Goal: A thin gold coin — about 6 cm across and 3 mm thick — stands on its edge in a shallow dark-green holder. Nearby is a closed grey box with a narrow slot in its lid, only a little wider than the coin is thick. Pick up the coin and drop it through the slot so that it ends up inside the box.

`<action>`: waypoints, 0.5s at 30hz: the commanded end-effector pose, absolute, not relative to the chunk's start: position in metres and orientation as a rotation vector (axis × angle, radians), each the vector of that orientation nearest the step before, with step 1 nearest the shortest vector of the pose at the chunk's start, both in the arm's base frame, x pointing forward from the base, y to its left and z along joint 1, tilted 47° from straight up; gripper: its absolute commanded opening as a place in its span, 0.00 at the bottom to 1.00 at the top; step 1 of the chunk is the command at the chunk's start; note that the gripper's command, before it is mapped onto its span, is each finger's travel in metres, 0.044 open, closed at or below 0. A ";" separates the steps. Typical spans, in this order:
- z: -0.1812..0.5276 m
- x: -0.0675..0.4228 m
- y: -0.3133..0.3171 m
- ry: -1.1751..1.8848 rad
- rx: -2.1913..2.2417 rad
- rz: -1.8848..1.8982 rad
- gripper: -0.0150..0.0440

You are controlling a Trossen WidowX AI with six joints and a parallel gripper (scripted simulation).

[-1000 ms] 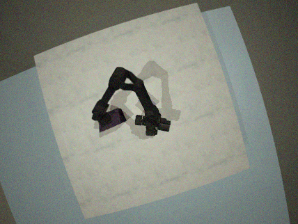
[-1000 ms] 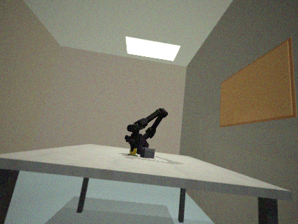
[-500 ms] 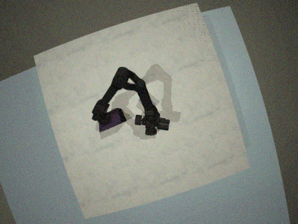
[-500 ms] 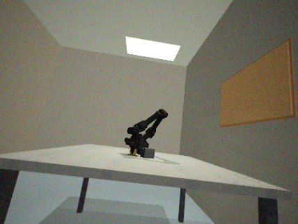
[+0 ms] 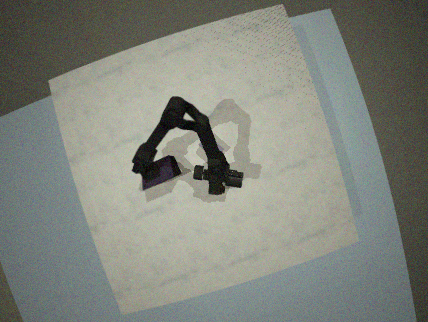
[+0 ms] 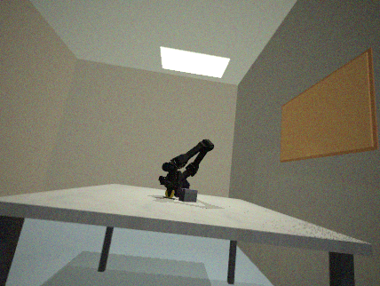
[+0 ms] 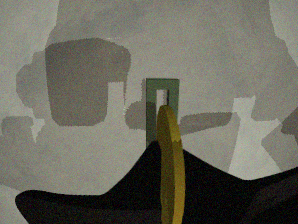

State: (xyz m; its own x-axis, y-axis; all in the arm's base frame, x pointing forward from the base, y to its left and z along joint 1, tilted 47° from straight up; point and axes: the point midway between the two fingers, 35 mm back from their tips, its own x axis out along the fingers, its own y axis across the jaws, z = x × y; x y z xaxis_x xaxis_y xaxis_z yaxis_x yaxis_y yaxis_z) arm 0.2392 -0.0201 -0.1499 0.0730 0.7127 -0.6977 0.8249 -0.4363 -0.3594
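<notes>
The gold coin (image 7: 172, 175) (image 6: 169, 194) stands on edge, looking slightly slanted in the wrist view. My gripper (image 7: 159, 147) is shut on it, with the black fingers meeting the coin from both sides. The dark-green holder (image 7: 162, 83) lies beyond and below the coin, its narrow opening partly covered by it. In the exterior view the coin is low, close to the table top. I cannot tell whether its lower edge is in the holder. The grey box (image 6: 190, 195) stands right of the coin there. Its slot is not visible, and the wrist view does not show the box.
The arm (image 5: 175, 111) (image 6: 206, 145) arches up from its dark purplish base (image 5: 161, 173) and down to the table (image 5: 210, 250) (image 6: 111, 202). The base stands left of the wrist in the top view. Shadows of the arm lie around the holder.
</notes>
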 end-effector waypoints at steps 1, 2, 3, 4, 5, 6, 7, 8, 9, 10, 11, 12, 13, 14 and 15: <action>-0.149 0.242 -0.023 1.573 2.204 -1.279 0.25; -0.149 0.243 -0.024 1.566 2.203 -1.271 0.25; -0.149 0.244 -0.026 1.559 2.202 -1.263 0.25; -0.149 0.245 -0.027 1.553 2.201 -1.255 0.25; -0.149 0.246 -0.028 1.548 2.200 -1.250 0.25; -0.148 0.246 -0.029 1.548 2.200 -1.251 0.25; -0.147 0.246 -0.030 1.548 2.199 -1.252 0.25; -0.146 0.246 -0.032 1.549 2.199 -1.254 0.25; -0.145 0.246 -0.033 1.549 2.199 -1.256 0.25; -0.143 0.246 -0.035 1.550 2.199 -1.258 0.25; -0.142 0.245 -0.037 1.551 2.198 -1.260 0.25; -0.140 0.245 -0.038 1.551 2.198 -1.263 0.25; -0.139 0.245 -0.040 1.552 2.198 -1.265 0.25; -0.137 0.245 -0.042 1.553 2.198 -1.267 0.25; -0.136 0.245 -0.043 1.554 2.198 -1.269 0.25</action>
State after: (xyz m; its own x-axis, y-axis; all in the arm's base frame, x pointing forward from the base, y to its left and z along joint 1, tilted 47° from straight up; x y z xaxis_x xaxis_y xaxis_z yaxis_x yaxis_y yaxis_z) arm 0.2433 -0.0383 -0.1395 0.0993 0.7000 -0.7072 0.8318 -0.4484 -0.3271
